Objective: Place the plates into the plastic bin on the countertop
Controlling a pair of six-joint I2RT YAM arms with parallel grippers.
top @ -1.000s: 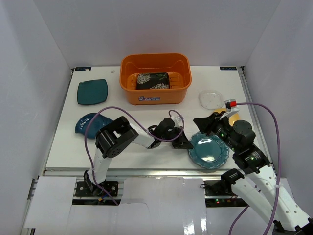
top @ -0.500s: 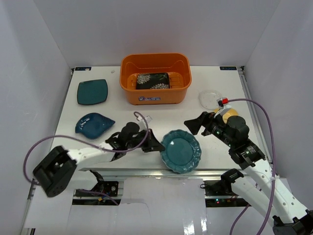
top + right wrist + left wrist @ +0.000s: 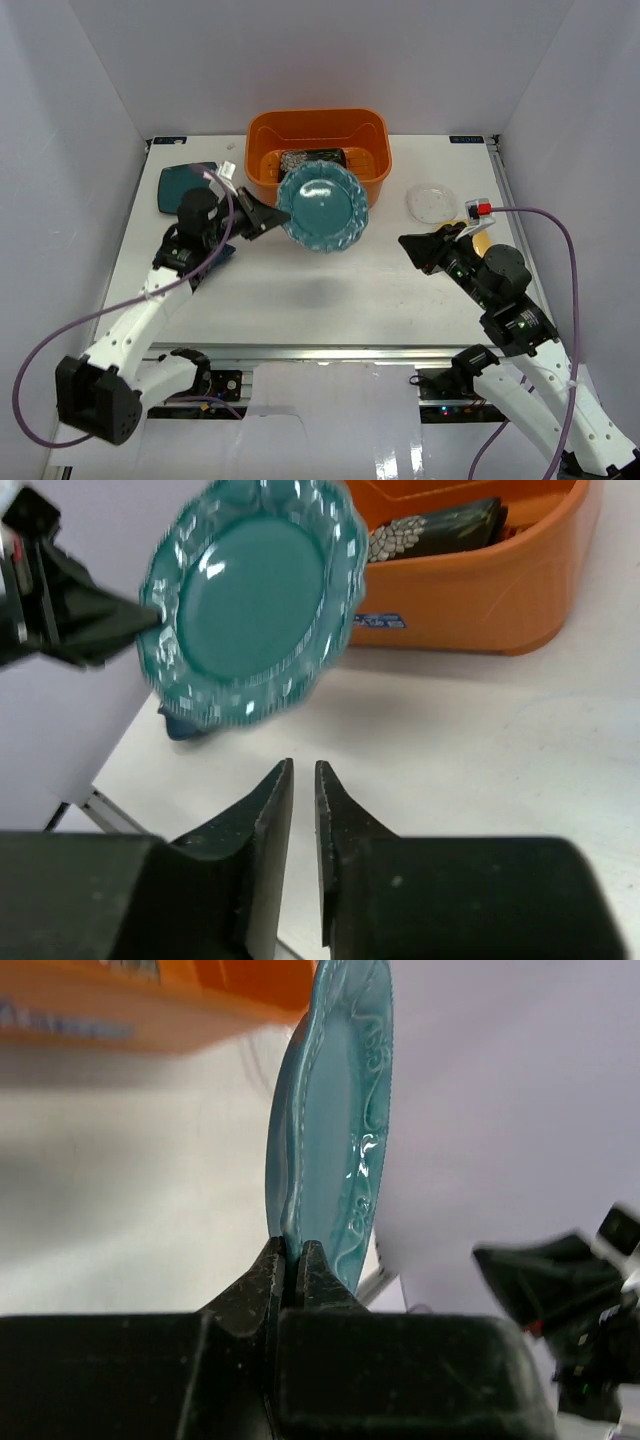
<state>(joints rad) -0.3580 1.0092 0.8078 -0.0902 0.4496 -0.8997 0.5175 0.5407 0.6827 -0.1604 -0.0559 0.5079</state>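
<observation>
My left gripper is shut on the rim of the teal scalloped round plate and holds it on edge in the air, just in front of the orange plastic bin. The left wrist view shows the jaws pinching that plate. The black flowered plate lies inside the bin. My right gripper is nearly shut and empty, high over the white countertop at the right. The right wrist view shows the held plate and the bin ahead.
A dark teal square plate lies back left, partly behind my left arm. A blue dish lies under that arm. A clear glass plate lies right of the bin. A yellow plate peeks from behind my right arm.
My left arm swung the teal scalloped plate up from the front of the table to just before the bin, tilting it upright. My right gripper barely moved.
</observation>
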